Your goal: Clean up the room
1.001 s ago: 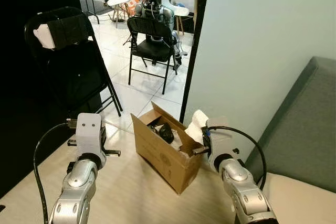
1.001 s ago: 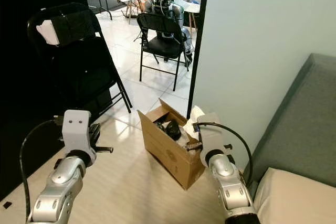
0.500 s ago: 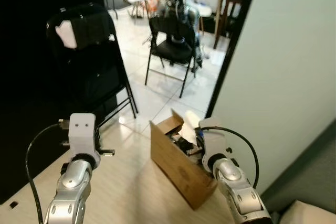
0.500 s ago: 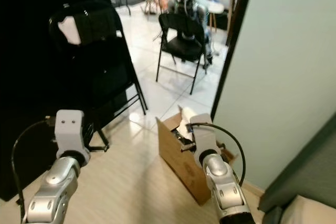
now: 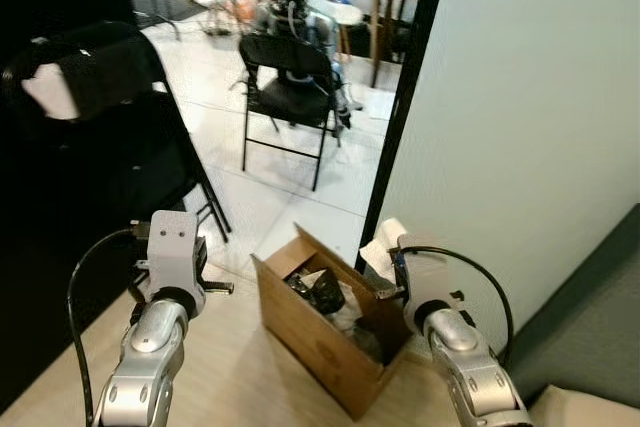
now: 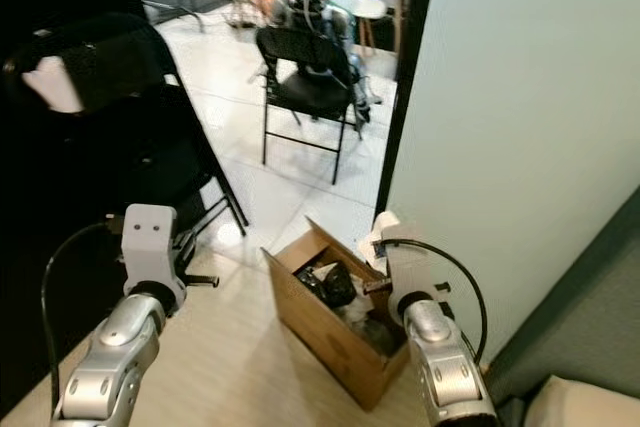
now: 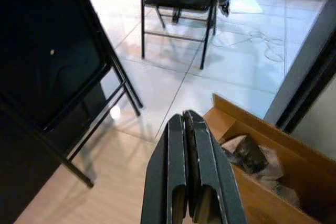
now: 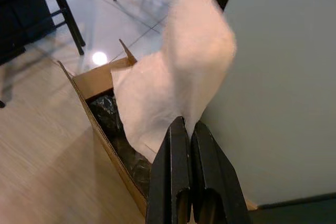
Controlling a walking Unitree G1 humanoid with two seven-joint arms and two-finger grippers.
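Swinging back, the head camera now shows the open brown cardboard box (image 5: 322,332) lower and centred. Right gripper (image 8: 188,125) pinches a crumpled white paper tissue (image 8: 178,90) above the box; light, soft, easily torn, best held by its bunched edge. Left gripper (image 7: 186,124) hovers closed, empty.

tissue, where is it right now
The tissue is pinched in the right gripper, held over the right end of the open box on the floor, close to the pale wall.
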